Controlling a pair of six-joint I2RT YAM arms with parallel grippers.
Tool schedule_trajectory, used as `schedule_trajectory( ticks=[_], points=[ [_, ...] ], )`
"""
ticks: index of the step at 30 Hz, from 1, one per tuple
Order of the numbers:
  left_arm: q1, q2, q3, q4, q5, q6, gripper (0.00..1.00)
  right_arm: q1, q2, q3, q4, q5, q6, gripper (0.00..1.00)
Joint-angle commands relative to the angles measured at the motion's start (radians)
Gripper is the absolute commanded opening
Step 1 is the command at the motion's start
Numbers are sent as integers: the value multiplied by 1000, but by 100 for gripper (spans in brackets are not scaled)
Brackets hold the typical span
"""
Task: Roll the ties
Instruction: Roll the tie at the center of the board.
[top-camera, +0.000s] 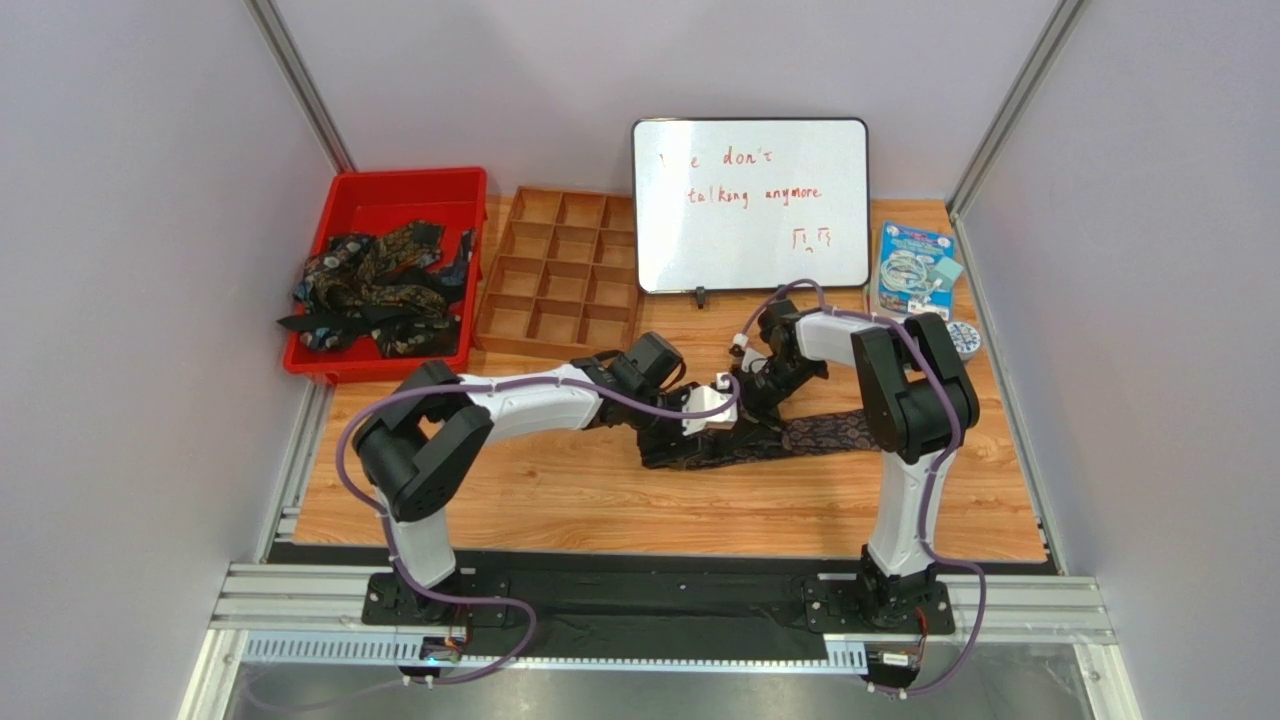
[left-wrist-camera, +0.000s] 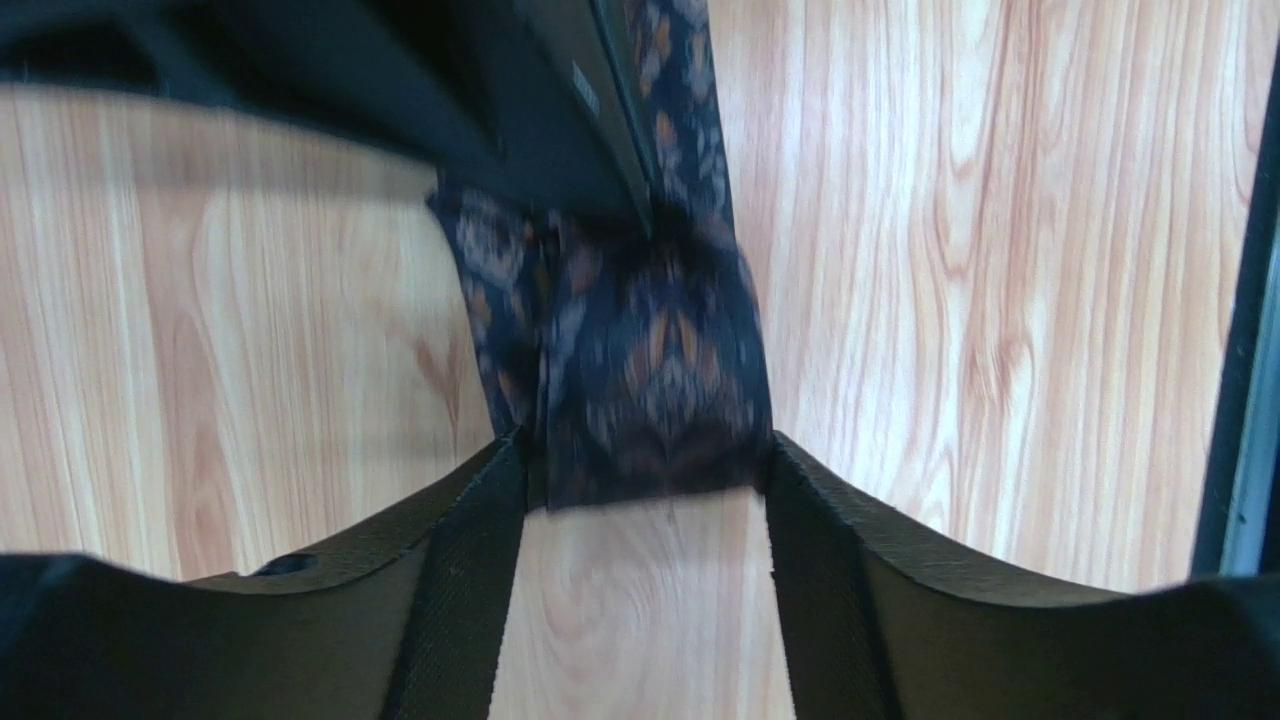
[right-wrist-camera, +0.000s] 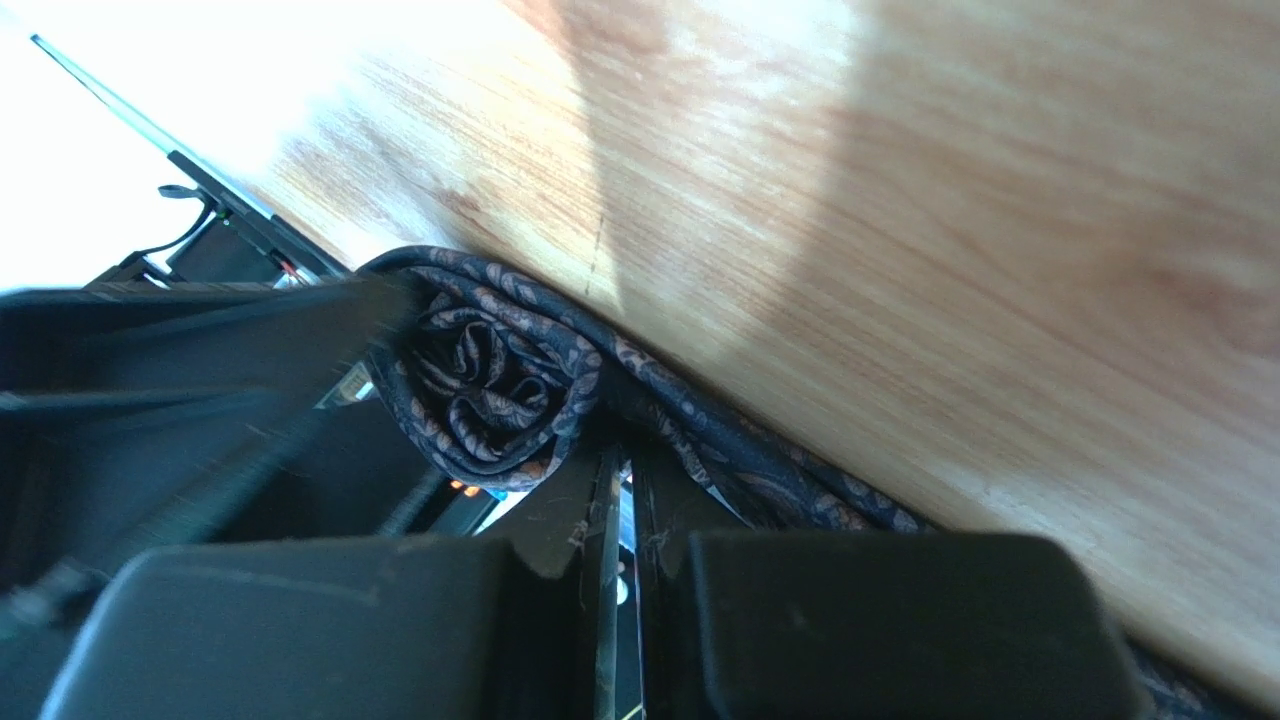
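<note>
Wooden tabletop (top-camera: 601, 510) between pale walls (top-camera: 135, 300) — one tie (top-camera: 834, 435) lies across it.

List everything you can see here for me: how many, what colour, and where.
loose tie: one, dark patterned, table middle, one end rolled up
heaped ties: tangled pile, count unclear, dark patterned, in the bin
red bin: one, red, far left
divider tray: one, light wood, right of the bin
whiteboard: one, white with red writing, far middle
packet: one, blue, far right
round object: one, pale, by the packet, too small to identify
table: one, light wood
left gripper: one, black, open at the roll
right gripper: one, black, pinching the tie beside the roll
</note>
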Motion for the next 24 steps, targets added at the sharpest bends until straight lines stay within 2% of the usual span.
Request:
schedule_trajectory(
  ticks=[1, 5, 12, 14, 19, 24],
  points=[
    [17, -112, -80, 56, 25, 2, 69, 11, 79, -12, 8, 188, -15, 6],
    [17, -114, -140, 136, 30, 1, 73, 12, 89, -8, 5, 191, -15, 6],
    [11, -23, -104, 223, 25, -22, 75, 12, 98, 5, 0, 186, -18, 0],
    [3, 0, -92, 234, 15, -21, 71, 12, 102, 5, -2, 182, -20, 0],
    [-9, -31, -66, 236, 24, -47, 52, 15, 102, 0, 0, 171, -20, 0],
    [-23, -66, -42, 239, 70, -85, 47, 15, 102, -3, 8, 157, -11, 0]
  ],
)
